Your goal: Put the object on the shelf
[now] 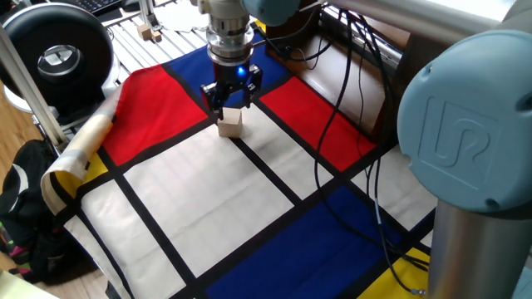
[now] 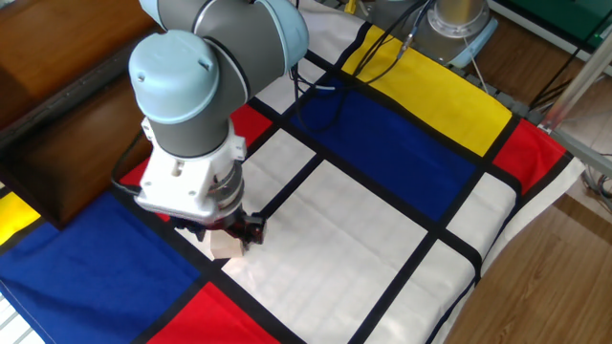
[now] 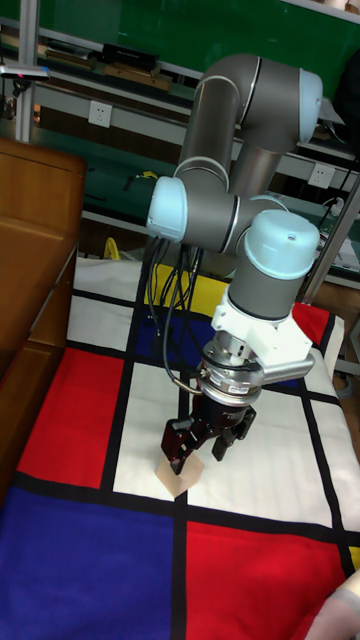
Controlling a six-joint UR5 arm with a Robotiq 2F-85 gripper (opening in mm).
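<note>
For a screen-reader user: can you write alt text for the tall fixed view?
A grey robot arm reaches down with its black gripper open around a small wooden cube on a red, white and blue checked cloth. A brown wooden shelf stands at the left edge.

Cube [image 2: 222,246] mostly in view below gripper [image 2: 236,232]; grip unclear
</note>
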